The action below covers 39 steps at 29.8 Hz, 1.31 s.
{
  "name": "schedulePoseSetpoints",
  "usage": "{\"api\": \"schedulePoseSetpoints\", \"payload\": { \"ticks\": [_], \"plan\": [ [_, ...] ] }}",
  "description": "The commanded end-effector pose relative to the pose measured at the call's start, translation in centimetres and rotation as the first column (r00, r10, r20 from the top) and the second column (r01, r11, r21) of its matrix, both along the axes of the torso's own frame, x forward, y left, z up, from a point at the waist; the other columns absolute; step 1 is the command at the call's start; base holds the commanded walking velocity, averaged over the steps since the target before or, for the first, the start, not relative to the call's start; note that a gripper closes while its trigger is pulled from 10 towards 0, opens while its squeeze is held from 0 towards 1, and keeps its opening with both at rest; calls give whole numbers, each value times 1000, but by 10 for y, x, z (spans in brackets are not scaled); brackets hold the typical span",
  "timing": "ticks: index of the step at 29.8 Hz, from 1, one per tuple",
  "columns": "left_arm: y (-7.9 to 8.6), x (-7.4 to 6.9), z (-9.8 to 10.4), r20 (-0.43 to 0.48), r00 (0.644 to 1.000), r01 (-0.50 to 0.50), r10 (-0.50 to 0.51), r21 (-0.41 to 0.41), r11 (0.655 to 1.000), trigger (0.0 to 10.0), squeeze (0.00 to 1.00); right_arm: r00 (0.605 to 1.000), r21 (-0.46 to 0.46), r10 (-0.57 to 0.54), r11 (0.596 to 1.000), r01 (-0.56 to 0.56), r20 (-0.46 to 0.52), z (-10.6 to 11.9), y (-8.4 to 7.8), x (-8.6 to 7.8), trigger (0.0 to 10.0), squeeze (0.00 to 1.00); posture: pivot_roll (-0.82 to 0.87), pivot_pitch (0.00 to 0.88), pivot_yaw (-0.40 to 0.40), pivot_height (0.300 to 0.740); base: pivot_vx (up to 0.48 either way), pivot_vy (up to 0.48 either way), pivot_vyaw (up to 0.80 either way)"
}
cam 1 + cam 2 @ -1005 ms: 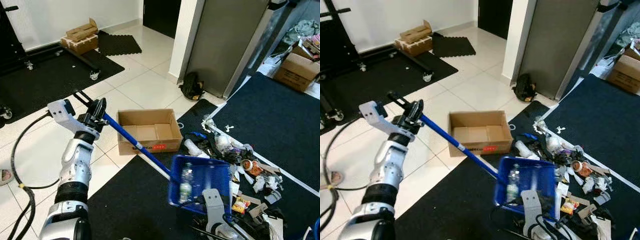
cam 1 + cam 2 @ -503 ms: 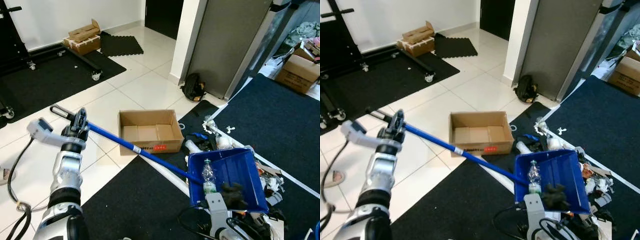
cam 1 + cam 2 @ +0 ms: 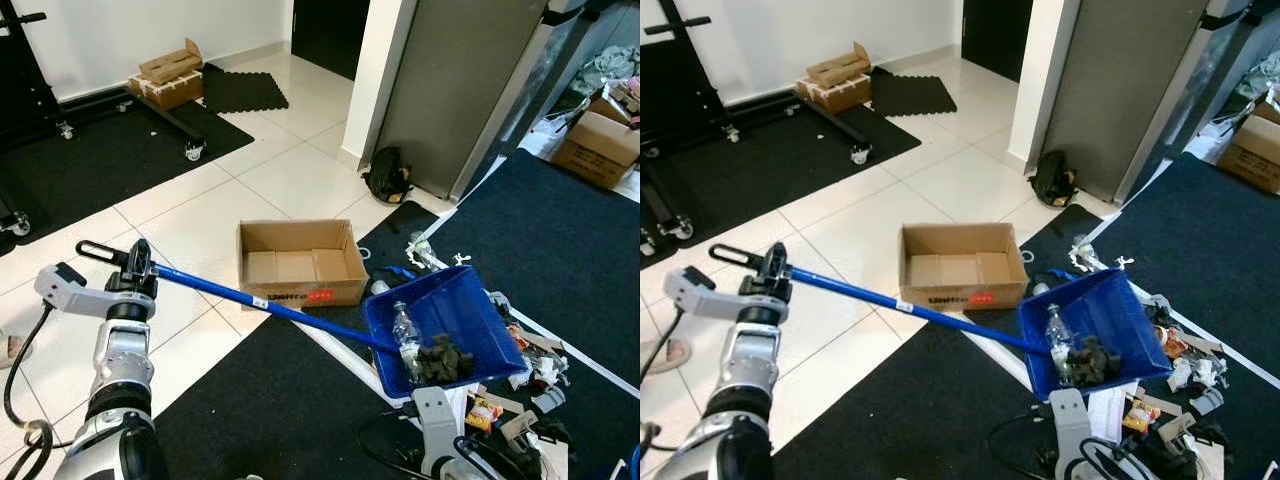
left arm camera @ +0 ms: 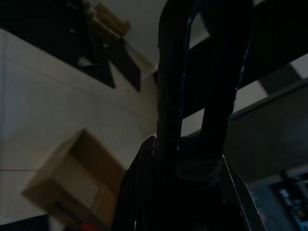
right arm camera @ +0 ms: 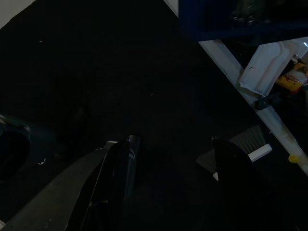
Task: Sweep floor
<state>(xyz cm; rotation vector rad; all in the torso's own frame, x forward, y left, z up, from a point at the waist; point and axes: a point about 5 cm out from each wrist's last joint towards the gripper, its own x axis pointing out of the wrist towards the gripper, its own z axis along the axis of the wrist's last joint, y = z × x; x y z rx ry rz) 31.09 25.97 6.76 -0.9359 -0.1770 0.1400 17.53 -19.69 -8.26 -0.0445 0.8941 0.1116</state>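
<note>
Loaded dustpan held up beside the box

The left gripper (image 3: 138, 262) is clenched on the dustpan (image 3: 443, 328) handle, its scoop well beyond the jaws near the cardboard box (image 3: 298, 262). The right gripper (image 5: 175, 156), dimly seen, looks released.

A blue plastic dustpan (image 3: 447, 325) on a long blue handle (image 3: 262, 305) is hanging tilted above the black floor mat (image 3: 280, 400), its open mouth facing up and away. Inside it, a clear plastic bottle (image 3: 405, 335) and a clump of dark debris (image 3: 440, 358) are lying against the lower wall. Scattered litter of wrappers and paper scraps (image 3: 520, 370) is lying on the mat just beside and under the pan
</note>
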Motion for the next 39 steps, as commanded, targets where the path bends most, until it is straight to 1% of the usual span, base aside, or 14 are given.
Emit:
{"api": "schedulePoseSetpoints", "payload": {
  "ticks": [1,3,4,6,7,8,9,10,11,14,20,28,32,39],
  "plan": [
    [8,0,2,0,1000,-32,32,-12,999,10000,0,1000,-8,-10,1000,10,2,0,-4,-2,10000,0,95,80,-71,740,0,0,0],
    [21,-6,0,-37,997,-66,67,27,997,10000,0,1000,-7,-8,1000,8,-1,-1,-4,-3,10000,0,95,80,-71,740,0,0,0],
    [21,-6,0,-37,997,-66,67,27,997,10000,0,1000,-7,-8,1000,8,-1,-1,-4,-3,10000,0,95,80,-71,740,0,0,0],
    [36,-14,-3,-80,992,-92,99,82,992,10000,0,1000,-8,-6,1000,6,-4,-1,-4,-4,10000,0,95,81,-69,740,0,0,0],
    [36,-14,-3,-80,992,-92,99,82,992,10000,0,1000,-8,-6,1000,6,-4,-1,-4,-4,10000,0,95,81,-69,740,0,0,0],
    [43,-17,-2,-94,989,-102,113,115,988,10000,0,1000,-8,-7,1000,7,-6,-1,-4,-5,10000,0,101,78,-68,740,0,0,0],
    [51,-19,0,-93,987,-115,128,135,984,10000,0,1000,-9,-7,1000,7,-6,-1,-4,-5,10000,0,101,78,-68,740,0,0,0],
    [51,-19,0,-93,987,-115,128,135,984,10000,0,1000,-9,-7,1000,7,-6,-1,-4,-5,10000,0,101,78,-68,740,0,0,0],
    [61,-22,5,-84,985,-133,149,173,976,10000,0,1000,-9,-7,1000,7,-8,-1,-4,-5,10000,0,106,74,-67,740,0,0,0],
    [70,-22,14,-56,984,-152,166,202,968,10000,0,1000,-8,-7,1000,7,-12,-2,-3,-5,10000,0,117,73,-69,740,0,0,0],
    [69,-16,24,-19,988,-143,152,229,963,10000,0,1000,-5,-7,1000,7,-15,-2,-2,-5,10000,0,119,74,-68,740,0,0,0],
    [60,-6,34,23,994,-109,106,252,962,10000,0,1000,-6,-14,1000,14,-23,-3,-3,-9,10000,0,115,76,-67,740,0,0,0],
    [54,0,43,56,995,-91,78,277,957,10000,0,999,-6,-20,1000,20,-26,-4,-4,-10,10000,0,115,76,-67,740,299,0,0],
    [52,4,50,80,995,-87,66,295,952,10000,0,999,-3,-25,1000,25,-25,-4,-4,-9,10000,0,123,73,-65,740,357,0,0]
  ]
}}
